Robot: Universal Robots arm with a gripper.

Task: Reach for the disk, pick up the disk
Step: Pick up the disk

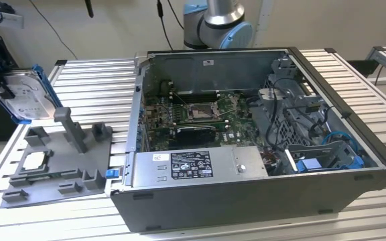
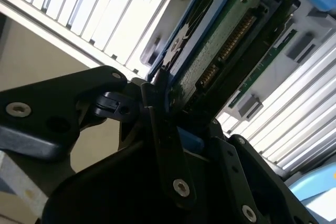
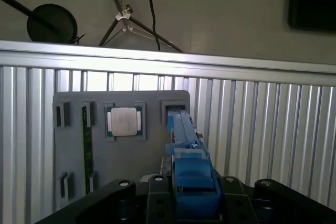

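The disk (image 1: 30, 96), a silver drive with a white label in a blue bracket, hangs on edge above the far corner of the grey holder plate (image 1: 52, 173), at the exterior view's left. My black gripper (image 1: 4, 89) is shut on it from the left side. In the second wrist view the disk (image 2: 220, 51) shows its green circuit board and connector, with one black finger (image 2: 160, 103) pressed against its blue frame. The first wrist view looks down the disk's blue edge (image 3: 190, 163), which is clamped in the gripper (image 3: 193, 190).
An open computer case (image 1: 247, 130) fills the middle of the slatted aluminium table (image 1: 99, 85). The holder plate carries a square silver CPU chip (image 3: 124, 121), a green memory stick (image 3: 87, 140) and upright grey posts (image 1: 72, 128). The arm's base (image 1: 220, 25) stands behind the case.
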